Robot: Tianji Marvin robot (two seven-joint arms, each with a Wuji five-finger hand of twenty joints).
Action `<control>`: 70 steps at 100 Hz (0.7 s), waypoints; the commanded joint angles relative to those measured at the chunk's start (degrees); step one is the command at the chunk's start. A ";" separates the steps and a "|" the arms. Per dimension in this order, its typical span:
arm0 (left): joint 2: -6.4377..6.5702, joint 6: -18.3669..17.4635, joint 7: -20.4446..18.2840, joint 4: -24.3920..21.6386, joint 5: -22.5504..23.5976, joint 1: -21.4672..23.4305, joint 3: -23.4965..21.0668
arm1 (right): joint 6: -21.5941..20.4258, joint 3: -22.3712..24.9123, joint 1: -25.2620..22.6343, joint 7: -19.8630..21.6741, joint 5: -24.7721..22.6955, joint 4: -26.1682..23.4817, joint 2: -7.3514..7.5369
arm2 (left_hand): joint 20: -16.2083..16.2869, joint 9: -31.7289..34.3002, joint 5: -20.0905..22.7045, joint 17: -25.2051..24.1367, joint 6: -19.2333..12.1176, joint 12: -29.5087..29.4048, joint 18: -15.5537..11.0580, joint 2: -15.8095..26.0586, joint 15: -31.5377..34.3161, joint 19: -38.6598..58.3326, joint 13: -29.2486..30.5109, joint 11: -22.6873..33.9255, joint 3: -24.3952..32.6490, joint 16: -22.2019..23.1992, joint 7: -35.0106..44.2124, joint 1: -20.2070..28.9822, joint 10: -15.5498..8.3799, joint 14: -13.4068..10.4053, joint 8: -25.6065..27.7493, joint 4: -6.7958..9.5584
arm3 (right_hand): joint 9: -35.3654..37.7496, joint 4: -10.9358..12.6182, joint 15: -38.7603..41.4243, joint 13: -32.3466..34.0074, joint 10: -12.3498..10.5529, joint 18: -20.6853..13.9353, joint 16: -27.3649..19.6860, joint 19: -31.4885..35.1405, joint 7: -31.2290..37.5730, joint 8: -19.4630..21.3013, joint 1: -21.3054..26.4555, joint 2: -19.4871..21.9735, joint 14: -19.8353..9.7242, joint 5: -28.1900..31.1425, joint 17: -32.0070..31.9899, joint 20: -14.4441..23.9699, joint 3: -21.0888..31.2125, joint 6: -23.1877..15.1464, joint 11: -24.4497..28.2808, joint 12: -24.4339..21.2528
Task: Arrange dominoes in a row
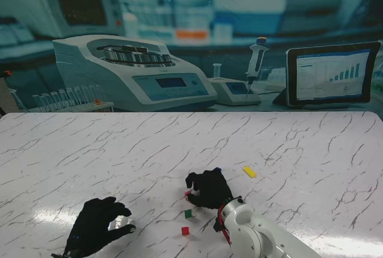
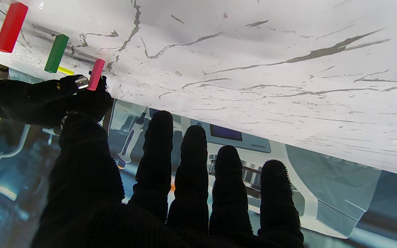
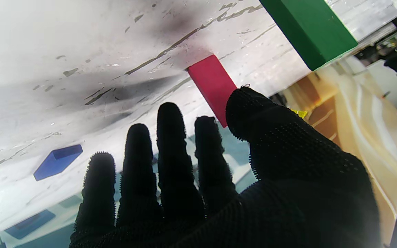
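Three dominoes stand upright in a short row near the table's front: red (image 1: 185, 230) nearest me, green (image 1: 188, 213), then pink (image 1: 187, 194). My right hand (image 1: 208, 189) is at the pink domino (image 3: 212, 86), thumb and index finger meeting at its upper end (image 2: 96, 74). The green domino (image 3: 308, 31) stands just beside it. A yellow domino (image 1: 249, 172) lies flat to the right, farther from me. A blue domino (image 3: 58, 162) lies flat beyond the right hand's fingers. My left hand (image 1: 99, 225) hovers at the front left, fingers (image 2: 191, 162) apart, holding nothing.
Red (image 2: 11, 27) and green (image 2: 56, 53) dominoes stand in line in the left wrist view. A lab backdrop picture (image 1: 179, 42) rises behind the table's far edge. White marble table top (image 1: 311, 150) stretches right and far.
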 commanded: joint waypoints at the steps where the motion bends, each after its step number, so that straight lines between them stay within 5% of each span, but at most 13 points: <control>1: -0.30 -1.07 -0.50 0.18 -0.26 0.33 0.18 | -0.17 -0.08 -0.12 0.26 0.07 -0.45 -0.12 | 0.46 1.52 1.14 -0.14 -1.74 0.58 -1.06 0.14 0.92 0.60 0.26 1.00 -0.60 0.61 0.48 -0.29 -1.10 -1.55 0.62 -0.22 | -1.39 -0.67 -1.14 -2.90 0.70 4.25 -0.44 -0.97 -1.73 1.07 -1.21 0.78 0.89 0.00 -1.47 0.69 0.35 0.65 -1.01 -0.54; 48: -0.27 -1.17 -0.64 0.36 -0.30 0.06 0.32 | -0.11 1.20 0.36 5.81 -0.86 -2.06 1.34 | 0.50 1.60 1.21 0.00 -1.98 0.58 -1.20 0.11 0.93 0.68 0.35 1.03 -0.53 0.60 0.61 0.05 -1.32 -1.64 0.64 -0.21 | -9.75 3.14 -4.25 -9.30 3.70 5.22 -2.27 -4.70 -16.31 4.27 -0.44 2.37 1.77 0.24 -2.19 0.67 0.93 1.63 -7.19 -1.59; 70: -0.26 -1.14 -0.62 0.39 -0.21 -0.01 0.28 | -0.94 3.66 -0.50 9.52 -2.38 -4.54 2.54 | 0.45 1.44 0.96 -0.08 -2.00 0.55 -1.22 -0.19 0.86 0.57 0.24 0.98 -0.63 0.55 0.55 0.25 -1.51 -1.72 0.58 -0.24 | -14.14 2.62 -5.83 -12.23 4.10 5.39 -3.65 -6.66 -25.07 0.36 0.47 2.02 0.83 -1.62 -2.58 0.67 0.52 3.06 -10.56 -2.73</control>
